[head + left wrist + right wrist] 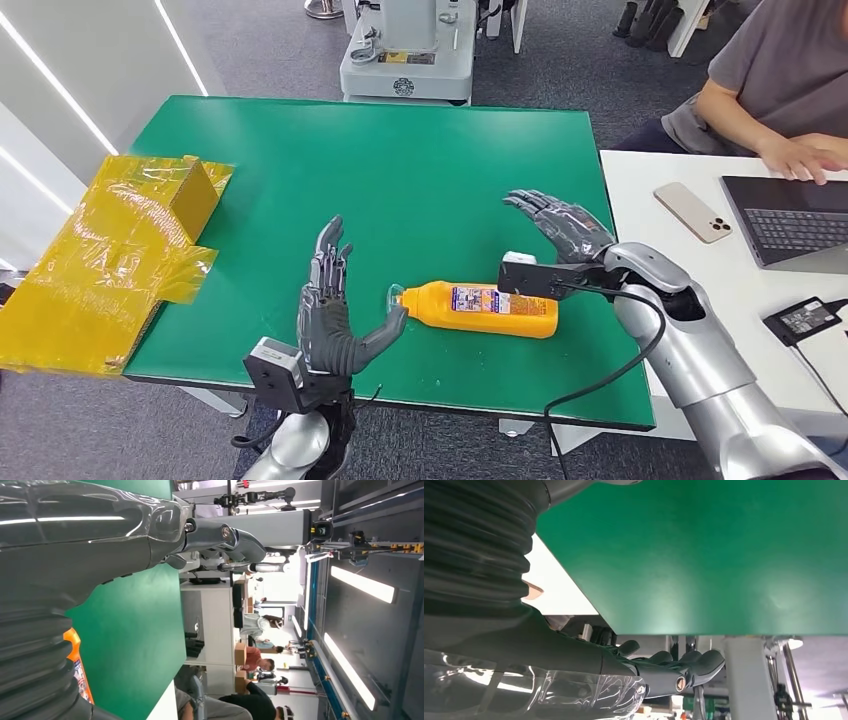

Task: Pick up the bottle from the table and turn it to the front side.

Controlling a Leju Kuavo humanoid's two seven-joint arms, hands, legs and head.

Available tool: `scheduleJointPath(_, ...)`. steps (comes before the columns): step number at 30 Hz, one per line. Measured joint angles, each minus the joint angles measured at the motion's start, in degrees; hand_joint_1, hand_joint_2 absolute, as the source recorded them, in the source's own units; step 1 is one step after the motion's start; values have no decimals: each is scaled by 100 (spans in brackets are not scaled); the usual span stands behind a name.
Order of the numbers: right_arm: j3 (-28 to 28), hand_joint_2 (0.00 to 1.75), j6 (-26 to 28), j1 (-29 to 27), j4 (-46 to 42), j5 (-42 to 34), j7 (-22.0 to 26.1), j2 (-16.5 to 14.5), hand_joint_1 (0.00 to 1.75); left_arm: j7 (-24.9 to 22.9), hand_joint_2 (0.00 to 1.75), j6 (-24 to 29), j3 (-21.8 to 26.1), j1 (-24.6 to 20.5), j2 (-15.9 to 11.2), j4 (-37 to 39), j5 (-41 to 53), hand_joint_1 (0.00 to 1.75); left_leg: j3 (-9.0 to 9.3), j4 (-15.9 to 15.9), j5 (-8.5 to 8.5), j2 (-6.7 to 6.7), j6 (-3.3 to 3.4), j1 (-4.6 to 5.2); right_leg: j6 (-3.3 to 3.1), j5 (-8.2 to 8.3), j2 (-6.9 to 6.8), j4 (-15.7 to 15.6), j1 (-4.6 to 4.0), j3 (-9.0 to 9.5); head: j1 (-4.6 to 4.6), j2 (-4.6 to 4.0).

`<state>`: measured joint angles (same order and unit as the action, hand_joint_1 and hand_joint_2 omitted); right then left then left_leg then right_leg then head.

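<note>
So the orange bottle [490, 309] is lying flat on its side on the green counter [400, 180], cap end pointing toward the left hand [330, 310] and the label patch facing up-ish. Neither hand has it: the left hand is spread wide with nothing in it, thumb well above the cap, not touching it, only overlapping it in the head view. The right hand [560, 225] hangs above the counter past the bottle's base end, fingers apart and empty too. If I were doing this pickup, I'd go for the body of the bottle, not the cap, since the cap end is narrow and the thing looks smooth and roundish, so it'll probably roll away if nudged sideways. Wrap across the fat middle, thumb on one long side and fingers on the other, then close before lifting. Once it's up, roll the wrist so the front faces out, and keep clear of the counter edge nearby.
</note>
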<state>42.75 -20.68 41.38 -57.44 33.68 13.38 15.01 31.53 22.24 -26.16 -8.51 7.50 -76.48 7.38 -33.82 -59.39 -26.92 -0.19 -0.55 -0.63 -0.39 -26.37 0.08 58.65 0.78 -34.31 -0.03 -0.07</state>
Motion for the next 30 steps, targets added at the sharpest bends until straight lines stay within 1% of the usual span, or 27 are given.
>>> scheduleJointPath(4, 172, 175, -157, 103, 179, -96, 4, 11, 0, -26, 175, -10, 0, -43, -2, 0, -15, 0, 0, 0, 0, -1, 0, 0, 0, 0, -1, 0, 0, 0, 1, 0)
scheduleJointPath(8, 188, 175, -177, 114, 194, -107, 4, 11, 0, -28, 175, -10, 0, -50, -2, 0, -19, 0, 0, 0, 0, -1, 0, 0, 0, 0, -1, 0, 0, 0, 1, 0)
scheduleJointPath(12, 631, 175, -575, 271, 535, -386, 126, 73, 0, -60, 175, 47, 0, -99, -29, 0, -126, 0, 1, -1, 0, 0, 0, -1, 0, 0, 0, 0, 0, 0, -1, 0)
scheduleJointPath(16, 818, 175, -453, 305, 863, -447, 130, 70, 0, -62, 175, 122, 0, -96, -31, 0, -156, 0, -1, -1, 0, -2, 0, 0, 0, 0, -1, 0, 0, 1, -1, 0)
scheduleJointPath(23, 959, 175, -356, 322, 1300, -449, 205, 3, 0, -64, 175, 158, 0, -94, -27, 0, -119, 0, -3, -1, 0, -3, 0, 0, 0, 0, -2, 0, 0, 0, 0, 0)
scheduleJointPath(30, 1075, 175, -289, 381, 1697, -490, 341, -139, 0, -87, 175, 192, 0, -99, -26, 0, -87, 0, -2, -1, 0, -2, 0, -1, 0, 0, -1, 1, 0, 0, -1, 0)
